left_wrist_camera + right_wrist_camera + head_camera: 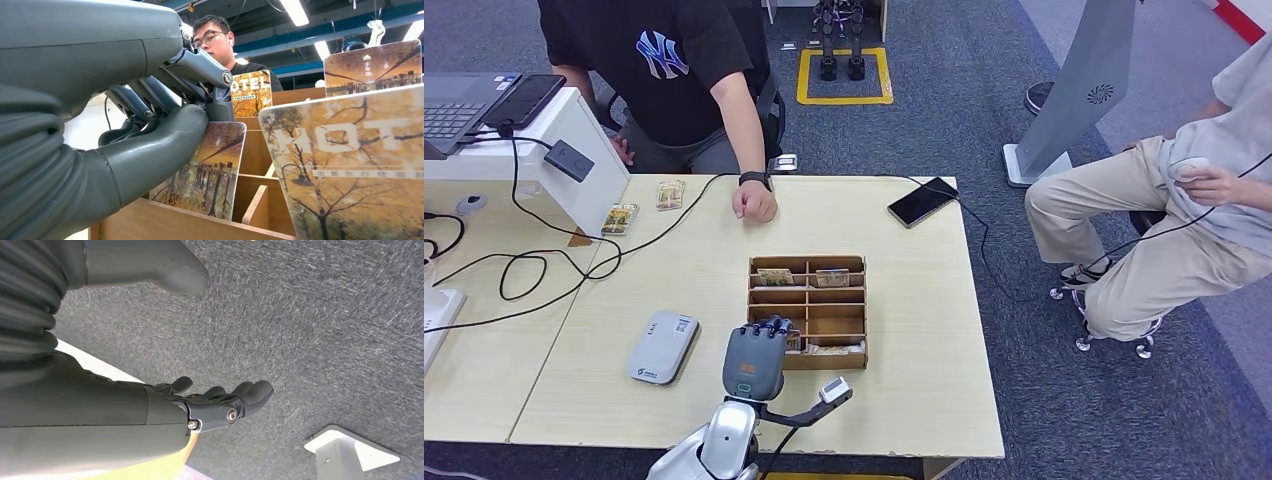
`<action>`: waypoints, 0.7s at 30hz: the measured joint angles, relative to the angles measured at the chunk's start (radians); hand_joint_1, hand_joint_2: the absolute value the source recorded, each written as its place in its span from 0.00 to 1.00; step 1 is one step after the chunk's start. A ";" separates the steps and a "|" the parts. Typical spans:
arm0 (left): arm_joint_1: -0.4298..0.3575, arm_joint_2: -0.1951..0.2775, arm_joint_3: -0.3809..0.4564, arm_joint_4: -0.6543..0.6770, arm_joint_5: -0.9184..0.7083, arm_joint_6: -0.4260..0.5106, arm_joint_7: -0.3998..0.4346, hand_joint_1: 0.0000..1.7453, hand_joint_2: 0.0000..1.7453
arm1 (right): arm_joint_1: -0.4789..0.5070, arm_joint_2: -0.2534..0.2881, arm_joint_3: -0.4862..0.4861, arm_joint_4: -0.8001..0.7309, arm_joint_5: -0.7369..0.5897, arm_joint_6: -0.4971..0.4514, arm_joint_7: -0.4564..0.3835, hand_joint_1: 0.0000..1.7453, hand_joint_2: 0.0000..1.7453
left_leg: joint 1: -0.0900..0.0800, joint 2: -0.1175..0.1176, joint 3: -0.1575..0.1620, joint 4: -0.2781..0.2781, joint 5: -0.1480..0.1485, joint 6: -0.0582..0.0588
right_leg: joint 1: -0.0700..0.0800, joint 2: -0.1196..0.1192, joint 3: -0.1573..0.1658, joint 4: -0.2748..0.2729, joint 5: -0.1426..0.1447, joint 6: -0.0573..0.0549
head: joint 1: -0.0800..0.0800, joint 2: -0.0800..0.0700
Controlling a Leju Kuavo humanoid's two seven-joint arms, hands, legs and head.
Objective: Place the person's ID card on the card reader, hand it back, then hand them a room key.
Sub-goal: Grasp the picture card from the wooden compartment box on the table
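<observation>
Left hand: the left hand reaches over the near left corner of the wooden organiser on the counter. In the left wrist view its thumb and fingers pinch an upright room key card printed with autumn trees, standing in a near compartment.
Right hand: the right hand hangs beside the counter edge above grey carpet, fingers loosely extended and apart, grasping nothing.
Room keys: further key cards stand in the organiser; two sit in the far row, and one large card is close to the left wrist camera.
Card reader: a grey card reader lies flat on the counter, left of the organiser and apart from it.
Loose cards: two cards lie near the far left of the counter.
Person: a person in a black shirt sits across the counter, one fist resting on it.
Phone: a black phone lies cabled at the far right corner.
</observation>
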State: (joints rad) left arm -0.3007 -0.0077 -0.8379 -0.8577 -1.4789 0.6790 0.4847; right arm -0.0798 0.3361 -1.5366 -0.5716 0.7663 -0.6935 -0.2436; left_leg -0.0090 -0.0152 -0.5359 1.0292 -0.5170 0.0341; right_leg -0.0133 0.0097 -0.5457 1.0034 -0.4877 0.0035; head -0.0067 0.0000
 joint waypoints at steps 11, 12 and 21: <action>0.277 -0.213 0.543 -0.492 0.133 0.024 -0.748 1.00 1.00 | 0.002 0.000 0.000 -0.029 -0.044 0.000 0.030 0.00 1.00 | -0.003 0.006 -0.003 0.000 -0.002 0.003 | -0.002 0.006 -0.006 0.000 0.000 0.000 | 0.002 0.000; 0.286 -0.217 0.575 -0.511 0.138 0.024 -0.758 1.00 1.00 | 0.002 0.000 0.000 -0.030 -0.044 0.000 0.030 0.00 1.00 | -0.002 0.005 -0.003 0.000 -0.002 0.002 | -0.002 0.006 -0.006 0.000 0.000 0.000 | 0.001 0.000; 0.318 -0.229 0.703 -0.604 0.237 0.023 -0.818 1.00 1.00 | 0.001 0.000 0.000 -0.035 -0.049 0.000 0.027 0.00 1.00 | -0.001 0.005 -0.003 0.000 -0.001 0.001 | -0.001 0.005 -0.006 0.000 0.000 0.000 | 0.001 0.000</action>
State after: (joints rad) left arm 0.0173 -0.2365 -0.1347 -1.4612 -1.2416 0.7025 -0.3334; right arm -0.0788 0.3361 -1.5366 -0.6064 0.7168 -0.6935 -0.2168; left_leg -0.0096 -0.0105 -0.5388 1.0291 -0.5176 0.0350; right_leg -0.0138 0.0151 -0.5516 1.0034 -0.4876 0.0038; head -0.0059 0.0000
